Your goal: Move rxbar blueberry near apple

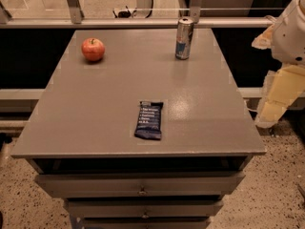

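The rxbar blueberry, a flat dark navy wrapper with white text, lies on the grey tabletop near the front edge, a little right of centre. The apple, round and red-orange with a short stem, sits at the far left of the table. My gripper hangs with the white arm off the table's right side, above the floor. It is well apart from the bar and the apple and holds nothing.
A tall silver-blue drink can stands upright at the far right of the table. The table has drawers below its front edge. A metal rail runs behind the table. Speckled floor lies to the right.
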Robot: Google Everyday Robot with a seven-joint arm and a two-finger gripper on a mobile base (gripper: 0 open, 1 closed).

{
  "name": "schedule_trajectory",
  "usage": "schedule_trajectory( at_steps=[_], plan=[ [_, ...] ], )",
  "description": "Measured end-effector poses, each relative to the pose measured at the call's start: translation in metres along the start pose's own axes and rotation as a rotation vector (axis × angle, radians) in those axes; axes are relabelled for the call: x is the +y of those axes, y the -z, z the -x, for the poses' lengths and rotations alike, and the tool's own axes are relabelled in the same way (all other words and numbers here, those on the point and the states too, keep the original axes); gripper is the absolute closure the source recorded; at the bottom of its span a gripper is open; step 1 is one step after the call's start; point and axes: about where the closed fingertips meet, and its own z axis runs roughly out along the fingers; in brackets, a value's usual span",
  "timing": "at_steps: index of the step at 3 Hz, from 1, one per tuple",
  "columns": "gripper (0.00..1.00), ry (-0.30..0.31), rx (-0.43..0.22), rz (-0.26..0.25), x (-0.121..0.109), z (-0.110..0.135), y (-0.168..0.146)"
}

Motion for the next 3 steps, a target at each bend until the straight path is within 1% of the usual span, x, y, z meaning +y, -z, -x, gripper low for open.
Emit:
schedule_trajectory(
  at_steps=[1, 2, 3],
  plan=[
    [0.00, 0.000, 0.000, 0.000, 0.000, 0.000, 0.000],
    [0.00, 0.021, -0.030, -0.005, 0.001, 0.005, 0.000],
    [0.00, 0.057, -0.114, 0.034, 0.006, 0.026, -0.028]
  ],
)
